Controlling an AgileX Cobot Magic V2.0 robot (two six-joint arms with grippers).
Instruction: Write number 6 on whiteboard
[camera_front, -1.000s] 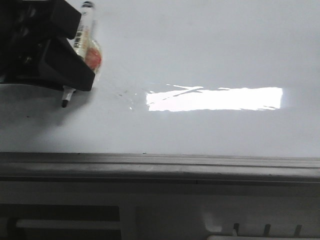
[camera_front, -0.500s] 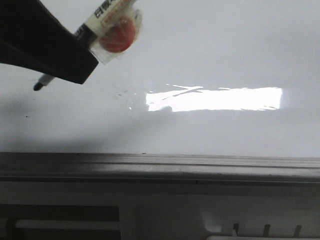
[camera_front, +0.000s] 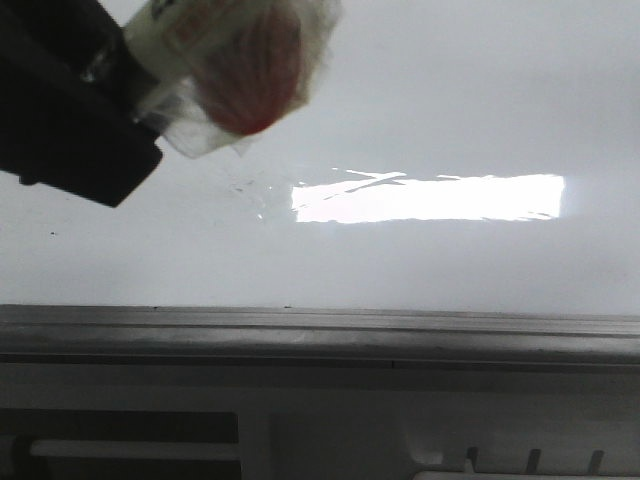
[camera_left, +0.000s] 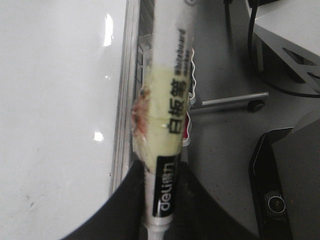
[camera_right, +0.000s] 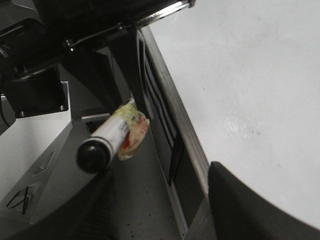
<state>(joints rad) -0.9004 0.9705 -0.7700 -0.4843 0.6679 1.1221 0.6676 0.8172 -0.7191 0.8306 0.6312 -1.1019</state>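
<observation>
While clamped, marker (camera_left: 167, 140) lengthwise along whiteboard (camera_left: 60, 100) frame.

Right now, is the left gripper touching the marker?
Touching. Left wrist view: the left gripper has dark fingers pressed against both sides of the marker barrel.

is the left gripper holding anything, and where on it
Yes. The left gripper holds a whiteboard marker, clamped on the black band of its barrel near one end; the taped, labelled length sticks out past the fingers. The right gripper looks empty.

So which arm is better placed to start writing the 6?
Left. The left gripper is shut on the whiteboard marker, above the whiteboard. The right gripper's fingers hold nothing.
</observation>
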